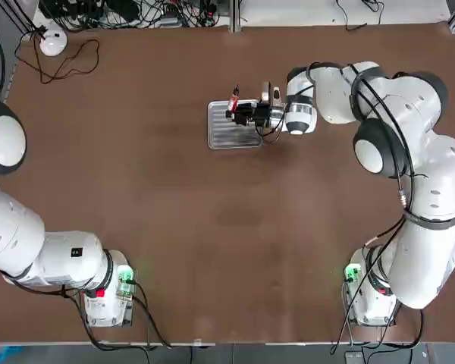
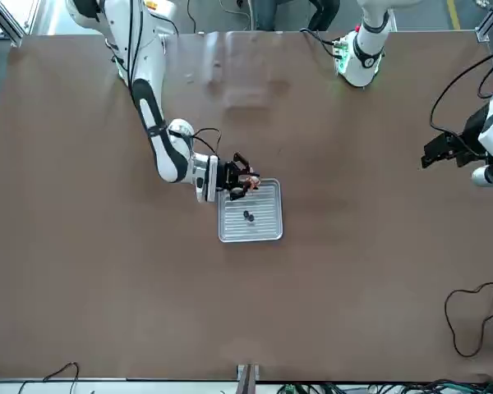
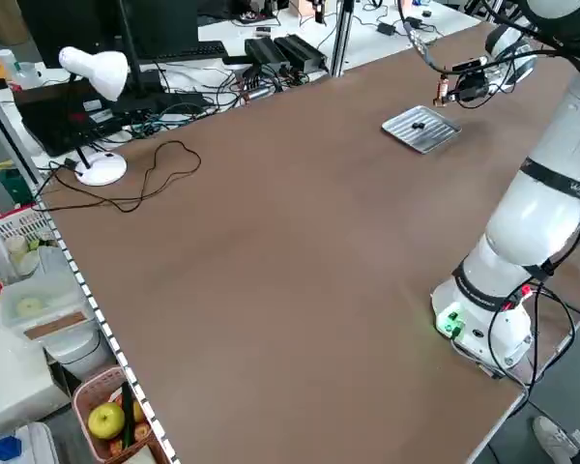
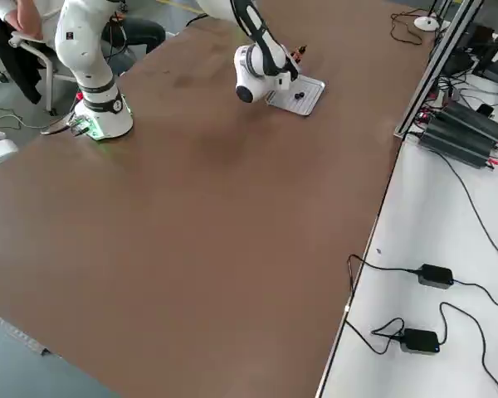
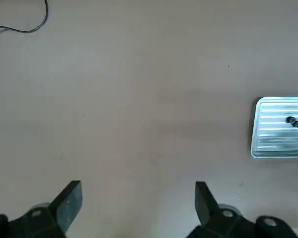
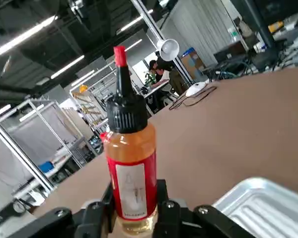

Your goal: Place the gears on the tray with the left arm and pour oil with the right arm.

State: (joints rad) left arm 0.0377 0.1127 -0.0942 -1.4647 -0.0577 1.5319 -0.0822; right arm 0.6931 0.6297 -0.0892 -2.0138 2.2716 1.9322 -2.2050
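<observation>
Currently, item list, placed rel. to the claws:

1. Right gripper (image 1: 241, 114) — over the tray's edge nearest its own wrist; fingers clamped on the oil bottle (image 6: 131, 171) at the lower body, one finger (image 6: 165, 201) each side. Bottle: orange liquid, white label, black collar, red nozzle tip; held roughly upright, tip pointing up. Also seen front view (image 2: 245, 180).

2. Tray (image 1: 221, 138) — ribbed silver, rounded corners, flat on the brown table (image 1: 174, 212), directly beneath and just ahead of the right gripper. Contents: the gears (image 2: 248, 217), two small dark pieces, touching or nearly so, near tray centre, just beside the right gripper's tips but apart from them. No oil visible on the ribs. Same pair seen in left wrist view (image 5: 292, 121) and in both side views (image 4: 299, 96).

3. Left gripper (image 5: 138, 196) — well apart from the tray, off toward the table's left side; fingers spread wide, nothing btwn them, bare table below. In front view it hangs at the table edge (image 2: 446, 149).

4. Misc., far from both claws: white desk lamp (image 3: 92, 68) w/ black cable at a table corner; basket w/ an apple (image 3: 104, 420) beside the table.
</observation>
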